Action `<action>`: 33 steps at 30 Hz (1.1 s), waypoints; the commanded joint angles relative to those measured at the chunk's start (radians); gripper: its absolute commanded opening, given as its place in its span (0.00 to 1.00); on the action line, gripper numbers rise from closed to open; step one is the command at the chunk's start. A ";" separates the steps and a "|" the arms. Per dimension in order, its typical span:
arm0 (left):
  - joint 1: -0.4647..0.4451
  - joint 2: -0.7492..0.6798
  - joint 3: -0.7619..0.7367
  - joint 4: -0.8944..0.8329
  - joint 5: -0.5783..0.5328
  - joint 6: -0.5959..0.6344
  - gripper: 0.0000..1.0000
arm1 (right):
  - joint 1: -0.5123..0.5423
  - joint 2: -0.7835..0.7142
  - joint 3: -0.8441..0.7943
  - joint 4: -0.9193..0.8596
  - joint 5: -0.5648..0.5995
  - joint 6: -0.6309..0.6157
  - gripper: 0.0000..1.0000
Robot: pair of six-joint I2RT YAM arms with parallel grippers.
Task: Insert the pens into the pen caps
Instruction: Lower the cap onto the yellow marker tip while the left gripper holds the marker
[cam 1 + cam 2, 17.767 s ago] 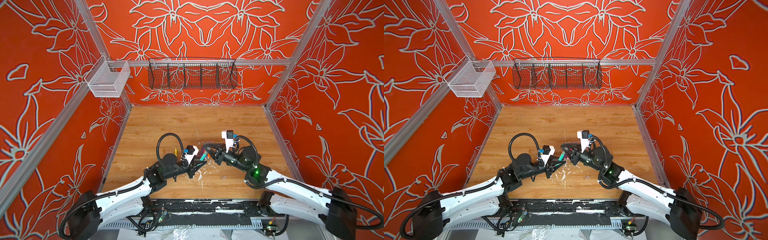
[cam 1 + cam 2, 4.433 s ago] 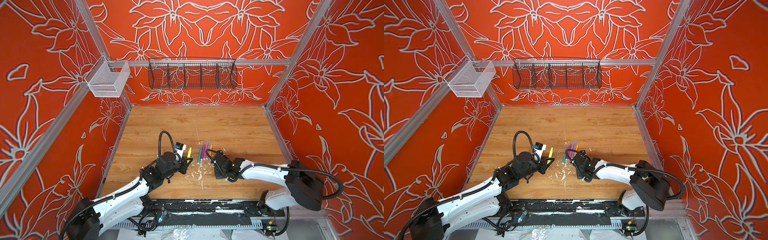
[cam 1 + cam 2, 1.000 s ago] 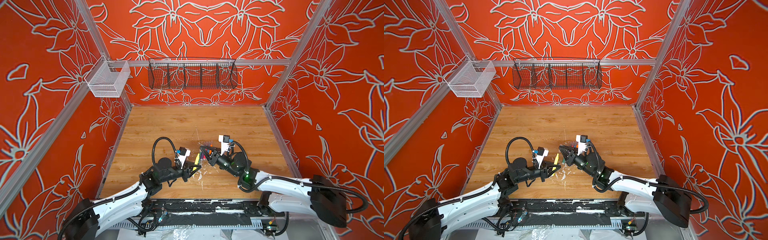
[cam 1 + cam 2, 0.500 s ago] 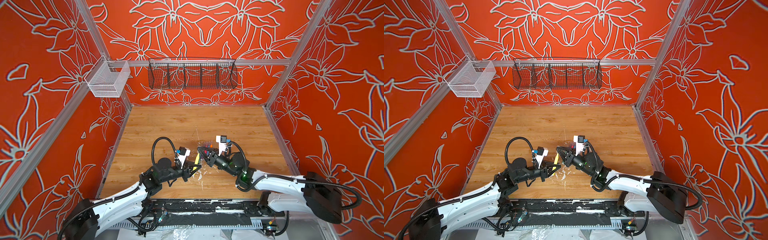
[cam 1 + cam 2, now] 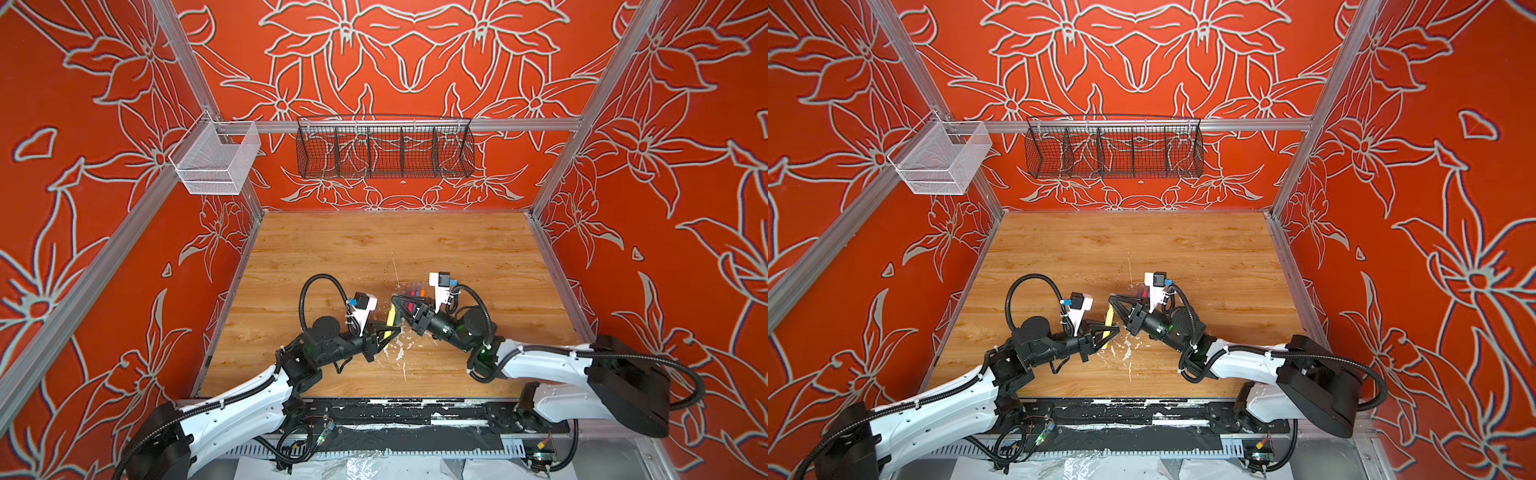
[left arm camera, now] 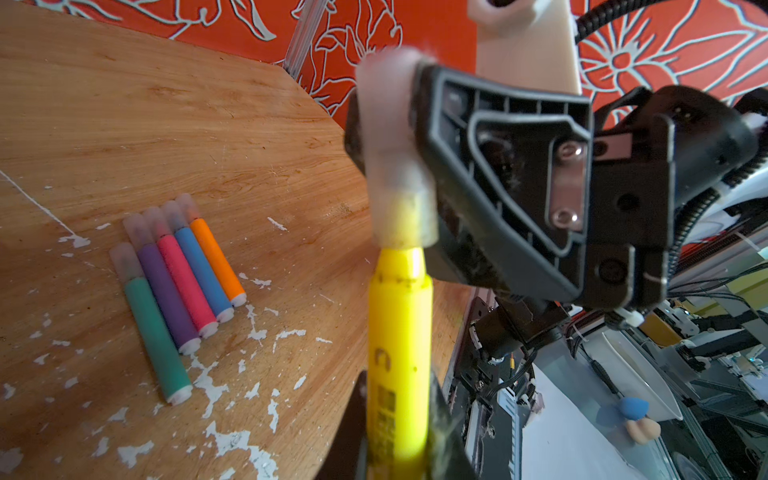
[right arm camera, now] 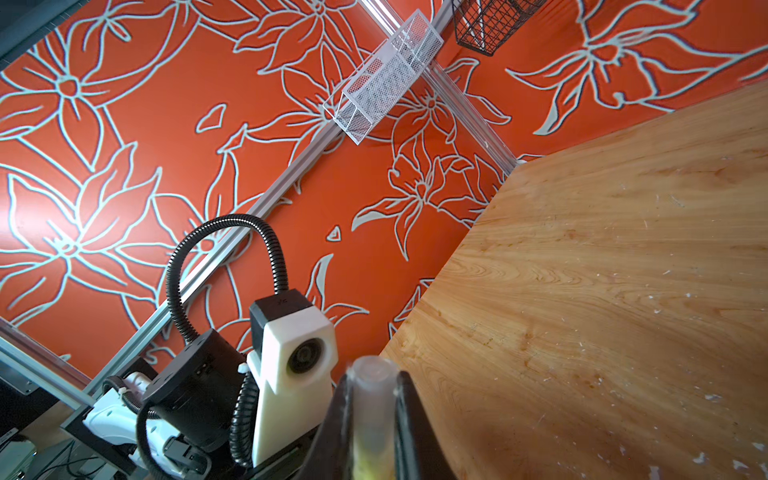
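Left wrist view: the yellow pen, a slim bright barrel with dark print near its lower end, is clamped across the barrel by the left gripper. A translucent, milky cap covers its tip; a narrow yellow collar shows between the cap's rim and the barrel. The right gripper is closed on this cap, which appears in the right wrist view as a clear tube between two black fingers. In both top views the pen spans the gap between the two grippers, near the middle of the wooden table. Beside it lie five pens in a touching row, each capped: green, purple, pink, blue, orange. White paint flecks mark the wood around them.
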 commanded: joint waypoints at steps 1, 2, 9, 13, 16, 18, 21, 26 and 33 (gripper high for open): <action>0.008 0.006 0.064 0.120 0.076 -0.014 0.00 | 0.010 0.036 -0.012 0.055 -0.086 0.036 0.00; 0.015 0.005 0.068 0.128 0.086 -0.020 0.00 | 0.010 0.041 -0.013 0.057 -0.088 0.038 0.00; 0.068 -0.054 0.053 0.164 0.122 -0.065 0.00 | 0.010 0.039 -0.035 0.054 -0.091 0.037 0.00; 0.083 -0.064 0.066 0.184 0.170 -0.071 0.00 | 0.010 0.040 -0.037 0.048 -0.108 0.026 0.00; 0.086 -0.068 0.076 0.182 0.190 -0.074 0.00 | 0.010 0.026 -0.038 0.010 -0.103 -0.003 0.00; 0.086 -0.076 0.077 0.177 0.183 -0.068 0.00 | 0.010 0.018 -0.045 -0.006 -0.092 -0.016 0.00; 0.086 -0.088 0.081 0.146 0.157 -0.055 0.00 | 0.010 0.001 -0.055 -0.019 -0.086 -0.030 0.08; 0.086 -0.112 0.076 0.088 0.128 -0.003 0.00 | 0.010 -0.093 -0.054 -0.121 -0.067 -0.077 0.32; 0.086 -0.140 0.073 -0.019 0.111 0.111 0.00 | 0.010 -0.336 -0.021 -0.393 -0.011 -0.183 0.59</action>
